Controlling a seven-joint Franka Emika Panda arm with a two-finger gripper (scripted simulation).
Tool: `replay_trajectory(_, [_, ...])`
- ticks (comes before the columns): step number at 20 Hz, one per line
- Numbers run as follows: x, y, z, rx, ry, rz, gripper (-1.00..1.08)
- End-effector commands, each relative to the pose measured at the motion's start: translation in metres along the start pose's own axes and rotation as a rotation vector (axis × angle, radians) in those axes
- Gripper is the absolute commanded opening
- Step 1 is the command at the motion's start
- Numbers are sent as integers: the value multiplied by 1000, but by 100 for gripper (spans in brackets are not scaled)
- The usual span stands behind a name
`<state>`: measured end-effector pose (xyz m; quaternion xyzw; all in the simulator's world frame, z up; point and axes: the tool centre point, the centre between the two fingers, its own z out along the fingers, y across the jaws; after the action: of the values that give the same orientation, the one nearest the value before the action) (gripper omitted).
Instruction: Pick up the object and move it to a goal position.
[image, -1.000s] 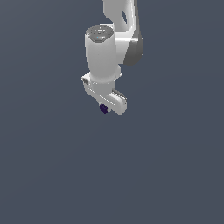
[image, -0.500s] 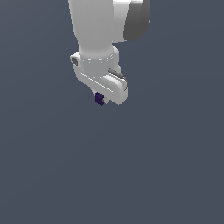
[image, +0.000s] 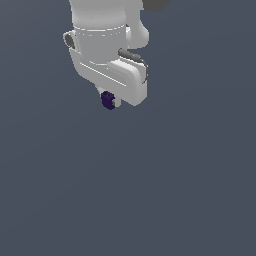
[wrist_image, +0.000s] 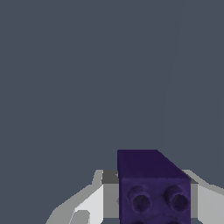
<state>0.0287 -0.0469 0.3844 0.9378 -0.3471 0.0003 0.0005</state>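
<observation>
Arm (image: 102, 37) hangs in the upper part of the exterior view, at about 11 o'clock from frame centre. Gripper (image: 108, 101) points down, fingers (wrist_image: 94, 201) clamped on the small dark purple block (image: 107, 99), which sticks out just below the white hand. Wrist view: block (wrist_image: 151, 186) sits between the two white fingers, touching both, two round studs on the face toward the camera. Plain grey background all round; block is off any surface, nothing else near it.
</observation>
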Motion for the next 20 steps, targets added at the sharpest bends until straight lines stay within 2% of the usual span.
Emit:
replay_trajectory(1, [5,-3,-15,0,0,0,-100])
replay_trajectory(10, [21,-10,-56,0,-1,-1,-100])
replay_trajectory(20, [29,-15,-75,1,-1,-1,-100])
